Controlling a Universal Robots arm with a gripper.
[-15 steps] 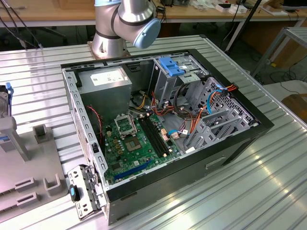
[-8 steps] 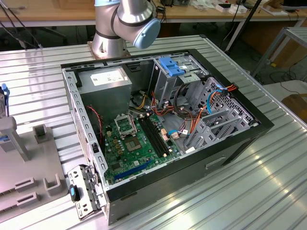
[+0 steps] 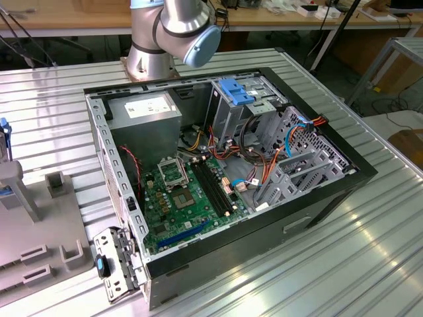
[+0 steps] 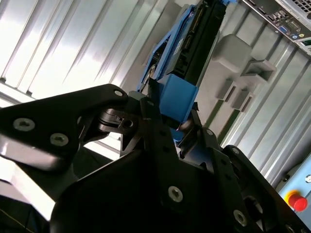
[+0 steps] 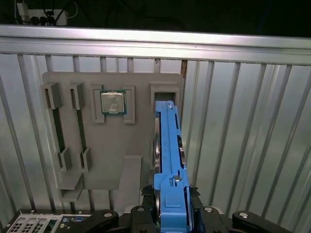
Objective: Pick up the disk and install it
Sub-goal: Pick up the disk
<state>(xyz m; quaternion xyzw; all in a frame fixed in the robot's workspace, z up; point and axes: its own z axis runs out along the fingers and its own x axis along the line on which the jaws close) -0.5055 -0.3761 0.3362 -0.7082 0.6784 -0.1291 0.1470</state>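
The disk (image 5: 167, 145) is being held edge-on in both wrist views, with the fingers (image 4: 154, 131) of the gripper (image 5: 171, 209) clamped on its blue side rail. Its label face is being hidden by this edge-on pose, and its near end is being covered by the black fingers. The disk is being held over the grey fixture plate (image 5: 141, 82), close to an edge of the tabletop (image 5: 243, 145). Whether its far end is sitting in the plate's slot cannot be told. A processor chip (image 5: 112, 102) is being carried in a neighbouring pocket. In the exterior view the open computer case (image 3: 317, 205) is being shown mid-tabletop, and the arm (image 3: 175, 26) is being cut off by the frame.
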